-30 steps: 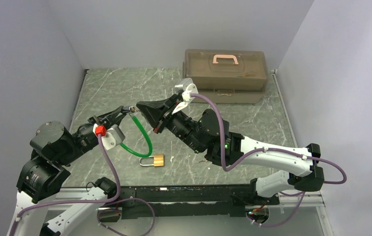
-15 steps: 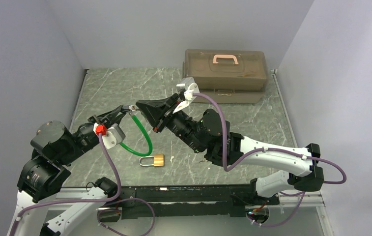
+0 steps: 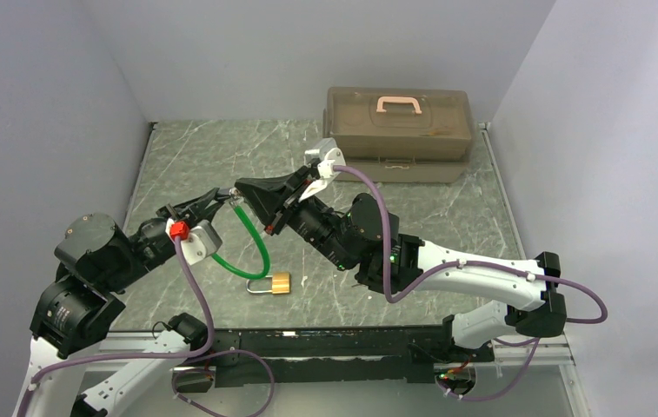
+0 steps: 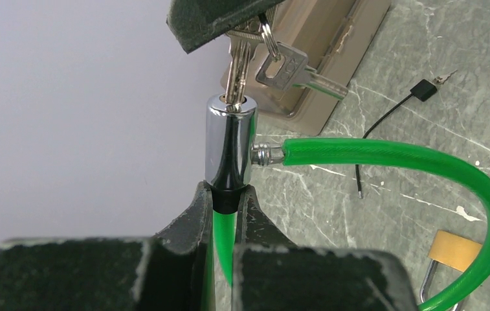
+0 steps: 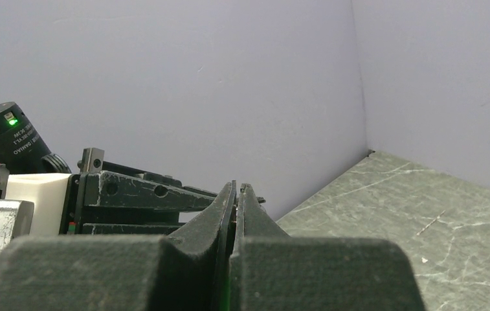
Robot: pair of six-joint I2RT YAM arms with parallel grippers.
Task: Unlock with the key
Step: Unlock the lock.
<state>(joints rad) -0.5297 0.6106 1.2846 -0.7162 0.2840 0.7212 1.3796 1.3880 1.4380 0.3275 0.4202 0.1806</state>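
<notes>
L gripper (image 3: 219, 199) sits mid-table, raised off the top. On my left wrist cam its matte black, grainy fingers (image 4: 198, 214) are clamped on the black collar at the base of the lock barrel (image 4: 230, 146), a short, mirror-smooth chrome cylinder held upright. The key (image 4: 234, 71), thin flat silver metal, stands vertical w/ its blade down in the slot on the barrel's top. Its head goes up under the R gripper (image 3: 242, 189), whose dark wedge-shaped finger (image 4: 222, 19) covers it. On the right wrist cam those jaws are pressed together to a hairline gap, pinching the key. A spare key (image 4: 290, 65) from the same bunch dangles off a ring just beside it, angled.

A glossy green cable (image 4: 391, 154) leaves the barrel's side via a small metal ferrule and curves down to the brass padlock (image 3: 280, 283), a squarish body w/ a silver shackle, lying flat on the green veined marble table (image 3: 212, 152). Far back R: a boxy olive toolbox (image 3: 399, 122) w/ a pink handle.
</notes>
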